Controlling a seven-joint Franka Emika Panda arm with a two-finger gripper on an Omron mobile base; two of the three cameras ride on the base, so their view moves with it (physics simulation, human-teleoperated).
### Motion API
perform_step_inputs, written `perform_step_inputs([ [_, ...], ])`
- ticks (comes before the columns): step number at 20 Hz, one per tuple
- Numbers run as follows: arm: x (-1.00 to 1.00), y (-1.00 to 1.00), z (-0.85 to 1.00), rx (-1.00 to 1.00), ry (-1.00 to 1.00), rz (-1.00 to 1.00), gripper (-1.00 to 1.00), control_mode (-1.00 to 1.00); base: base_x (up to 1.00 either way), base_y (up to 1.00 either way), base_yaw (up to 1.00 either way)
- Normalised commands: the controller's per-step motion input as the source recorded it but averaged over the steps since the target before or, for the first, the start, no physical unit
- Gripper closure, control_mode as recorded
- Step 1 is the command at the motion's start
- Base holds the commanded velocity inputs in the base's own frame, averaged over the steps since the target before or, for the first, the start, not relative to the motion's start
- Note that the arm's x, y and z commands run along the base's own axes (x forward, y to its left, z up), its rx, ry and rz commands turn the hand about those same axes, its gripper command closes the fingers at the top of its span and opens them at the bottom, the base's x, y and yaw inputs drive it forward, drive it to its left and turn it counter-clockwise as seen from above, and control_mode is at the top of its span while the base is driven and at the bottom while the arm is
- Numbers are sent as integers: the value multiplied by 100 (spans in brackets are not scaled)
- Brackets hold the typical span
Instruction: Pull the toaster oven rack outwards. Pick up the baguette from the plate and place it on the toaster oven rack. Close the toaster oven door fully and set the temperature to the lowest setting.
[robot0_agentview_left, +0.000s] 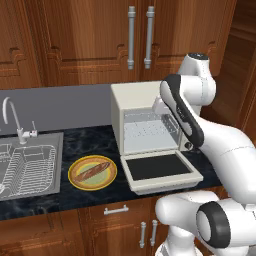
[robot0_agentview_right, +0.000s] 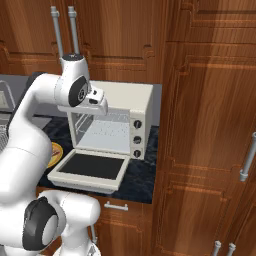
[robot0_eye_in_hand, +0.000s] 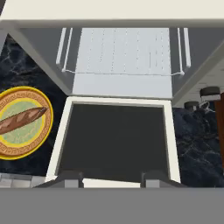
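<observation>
The gripper (robot0_eye_in_hand: 112, 177), fingers apart and holding nothing, hovers above the lowered toaster oven door (robot0_eye_in_hand: 114, 142); the toaster oven rack (robot0_eye_in_hand: 122, 51) sits beyond, inside the cavity.

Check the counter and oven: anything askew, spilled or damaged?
Nothing stands out. The cream-white boxy toaster oven has its dark-glass door folded flat open, the grey wire rack sits level inside, and the brown baguette lies on the yellow-rimmed plate.

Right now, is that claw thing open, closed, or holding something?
Gripper: open and empty, its fingertips spread apart above the lowered toaster oven door.
</observation>
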Motion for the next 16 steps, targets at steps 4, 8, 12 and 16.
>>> perform_step_inputs([
  [4,-31,0,0,0,-7,0,-100,-100,0,0,0],
  [8,-71,0,0,2,-13,-2,-100,-100,0,0,0],
  [12,-66,0,0,9,-11,-7,-100,-100,0,0,0],
  [16,-70,-1,-3,15,-2,-12,-100,-100,0,0,0],
])
